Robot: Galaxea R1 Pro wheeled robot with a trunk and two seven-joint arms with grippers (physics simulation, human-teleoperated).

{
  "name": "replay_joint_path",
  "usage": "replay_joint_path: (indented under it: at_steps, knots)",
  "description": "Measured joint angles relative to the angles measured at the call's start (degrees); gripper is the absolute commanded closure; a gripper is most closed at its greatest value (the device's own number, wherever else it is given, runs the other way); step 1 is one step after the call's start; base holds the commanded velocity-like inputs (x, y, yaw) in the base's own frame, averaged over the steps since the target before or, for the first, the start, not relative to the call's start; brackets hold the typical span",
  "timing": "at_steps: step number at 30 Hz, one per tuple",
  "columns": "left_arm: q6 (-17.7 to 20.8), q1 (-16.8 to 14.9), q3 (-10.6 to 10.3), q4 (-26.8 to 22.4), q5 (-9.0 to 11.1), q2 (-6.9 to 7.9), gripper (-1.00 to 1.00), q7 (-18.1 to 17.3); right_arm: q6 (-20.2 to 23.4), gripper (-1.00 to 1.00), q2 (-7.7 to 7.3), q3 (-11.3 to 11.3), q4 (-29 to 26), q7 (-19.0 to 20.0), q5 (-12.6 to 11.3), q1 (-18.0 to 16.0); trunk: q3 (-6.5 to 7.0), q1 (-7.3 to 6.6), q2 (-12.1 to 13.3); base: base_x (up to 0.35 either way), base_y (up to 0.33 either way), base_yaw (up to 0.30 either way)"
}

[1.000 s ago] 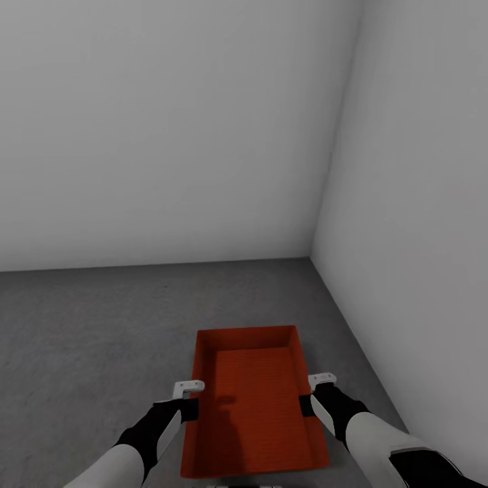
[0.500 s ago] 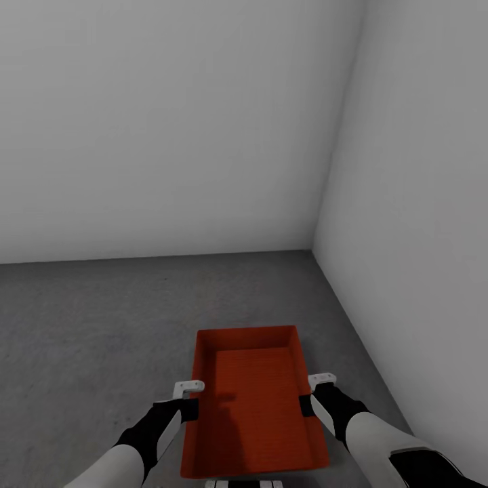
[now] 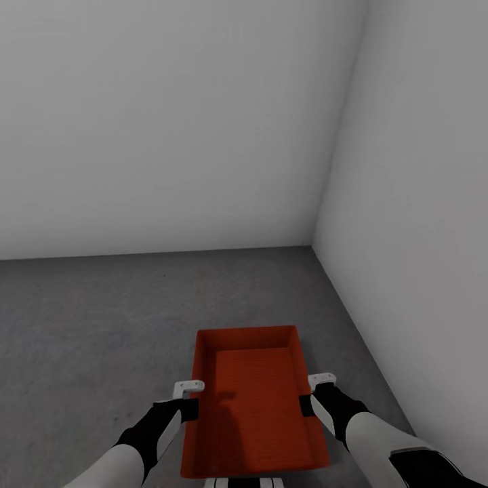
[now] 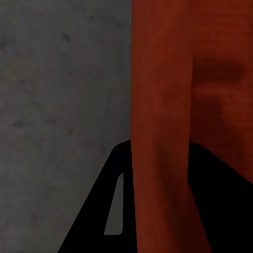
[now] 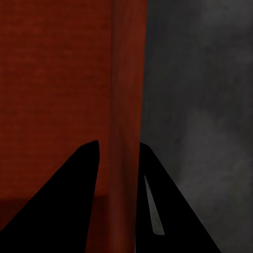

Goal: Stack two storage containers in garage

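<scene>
One red-orange storage container (image 3: pixel 254 400) hangs in front of me above the dark grey concrete floor (image 3: pixel 95 325) of the garage corner, its open top up and nothing inside. My left gripper (image 3: pixel 192 409) is shut on its left side wall (image 4: pixel 158 132); one black finger (image 4: pixel 100 211) lies outside that wall. On the opposite side my right gripper (image 3: pixel 305 404) is shut on the right wall (image 5: pixel 126 105), a finger (image 5: pixel 158 211) on each face. The second container is out of view.
Plain white walls meet in a corner (image 3: pixel 313 247) ahead and to the right; the right wall (image 3: pixel 420 203) runs close beside the right arm. Bare concrete stretches ahead and to the left. A bit of my white base (image 3: pixel 244 482) peeks under the container.
The wall-floor line has slid slightly up the picture, so the camera has shifted a little. Both grippers keep their hold on the container, which stays put between the arms.
</scene>
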Motion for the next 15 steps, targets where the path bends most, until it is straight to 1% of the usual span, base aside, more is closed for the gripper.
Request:
replay_joint_path:
  at_steps: [6,11,15]
  knots:
    - [0.00,0.01,0.00,-0.01,0.00,0.00,1.00,0.00,0.00,1.00,0.00,-0.02,0.00,0.01,0.03,0.00,0.00,0.00,0.00,0.000,0.000,0.000]
    - [0.00,0.00,-0.05,-0.01,0.01,0.00,1.00,0.00,0.00,1.00,0.00,0.00,0.02,0.00,-0.05,0.01,-1.10,0.13,-0.06,0.000,0.000,0.000]
    - [0.00,0.01,-0.07,-0.02,0.00,0.00,1.00,-0.01,-0.01,1.00,0.00,0.06,0.00,-0.01,-0.08,0.00,-1.11,0.13,-0.07,0.000,0.000,0.000]
